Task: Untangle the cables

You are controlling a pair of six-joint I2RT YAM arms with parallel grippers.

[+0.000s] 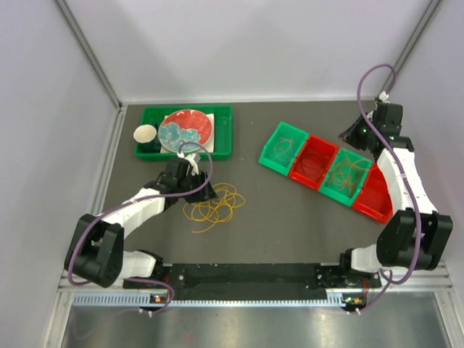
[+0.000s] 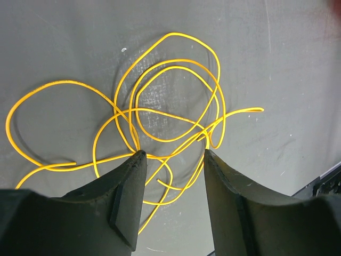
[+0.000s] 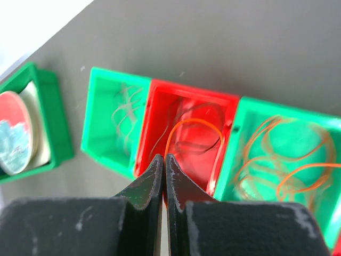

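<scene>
4 red-and-green bins [image 1: 270, 143] of wire loops [image 3: 193, 120] — left gripper [image 2: 173, 154] half open over yellow cables [image 1: 216, 203] — right gripper [image 3: 164, 157] tips together, empty

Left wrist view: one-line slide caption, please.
Left gripper, fingers open, poised over tangled yellow cables on the grey table.

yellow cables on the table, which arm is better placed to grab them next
Left. The left gripper is open right over the yellow cables, its jaws straddling strands. The right gripper is shut, far off above the red bin.
</scene>
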